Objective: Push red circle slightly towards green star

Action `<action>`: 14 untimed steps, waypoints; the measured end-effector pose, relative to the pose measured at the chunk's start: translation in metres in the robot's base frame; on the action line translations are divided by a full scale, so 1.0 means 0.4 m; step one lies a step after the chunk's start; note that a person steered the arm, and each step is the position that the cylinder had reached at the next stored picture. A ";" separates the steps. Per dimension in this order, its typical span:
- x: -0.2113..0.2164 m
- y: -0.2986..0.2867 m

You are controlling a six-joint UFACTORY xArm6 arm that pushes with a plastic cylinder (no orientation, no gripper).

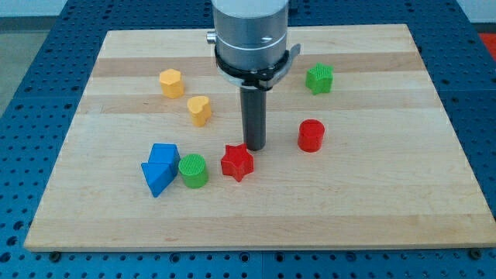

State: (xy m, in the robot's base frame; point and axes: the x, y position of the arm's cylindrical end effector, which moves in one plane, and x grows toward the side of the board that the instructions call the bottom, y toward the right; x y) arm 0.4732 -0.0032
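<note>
I carry no claw, only a rod whose my tip (254, 146) rests beside the red star (237, 162), left of the red circle (311, 136), which stands unpushed below the green star (318, 78).

We've got my tip (254, 146) standing just beyond the red star (237, 162), with a bare lane of counter (372, 201) running right to the red circle (311, 136). From that circle up to the green star (318, 78) nothing stands in the way. To the left it's crowded: green circle (193, 170) touching two blue blocks (160, 168), and farther back, two yellow blocks (199, 110) near each other.
</note>
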 end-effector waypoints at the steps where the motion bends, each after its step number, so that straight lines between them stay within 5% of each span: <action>1: 0.000 0.035; 11: 0.106 0.327; 14: 0.060 0.212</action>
State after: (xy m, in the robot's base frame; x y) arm 0.4972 0.0815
